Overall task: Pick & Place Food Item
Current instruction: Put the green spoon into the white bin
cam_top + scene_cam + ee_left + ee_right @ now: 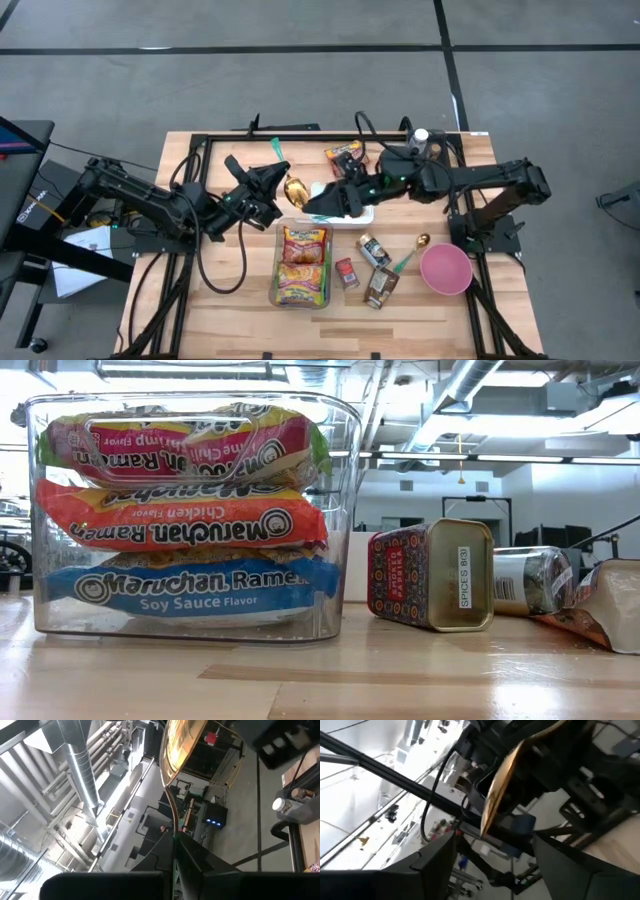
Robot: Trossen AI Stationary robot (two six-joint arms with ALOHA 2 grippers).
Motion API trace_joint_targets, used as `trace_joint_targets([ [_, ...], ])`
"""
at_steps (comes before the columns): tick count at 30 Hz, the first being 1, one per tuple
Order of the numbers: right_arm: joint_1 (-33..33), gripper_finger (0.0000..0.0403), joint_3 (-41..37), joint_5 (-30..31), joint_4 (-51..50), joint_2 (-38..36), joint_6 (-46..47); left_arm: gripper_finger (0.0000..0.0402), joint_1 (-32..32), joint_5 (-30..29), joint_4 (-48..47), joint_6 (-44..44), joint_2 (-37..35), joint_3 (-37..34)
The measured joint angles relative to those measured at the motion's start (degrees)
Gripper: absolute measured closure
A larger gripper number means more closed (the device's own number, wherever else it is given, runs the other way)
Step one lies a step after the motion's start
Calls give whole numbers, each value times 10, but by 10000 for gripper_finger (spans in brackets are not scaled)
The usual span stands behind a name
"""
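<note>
On the table (300,680), packets (185,520) read "Maruchan Ramen".

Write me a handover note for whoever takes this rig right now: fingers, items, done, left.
Left gripper: shut on gold spoon, raised mid-table.
Right gripper: fingers open, beside the spoon over the white tray.
Clear bin, front centre: holds at least four ramen packs.
Loose to the bin's right: spice tin, jar, pink bowl.
Done: spoon lifted.
Left: spoon not yet set down.
</note>
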Motion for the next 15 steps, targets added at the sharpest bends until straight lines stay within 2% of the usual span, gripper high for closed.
trace_joint_targets([
  [6, 5, 145, 0, 47, -123, -67, -60, 399, 0, -1, 1, -17, -3, 0],
  [12, 62, 145, 1, 155, -303, -147, -228, 398, 3, -2, -1, -77, -3, 0],
  [15, 96, 145, 0, 213, -363, -168, -267, 399, 9, -2, -6, -120, -3, 0],
])
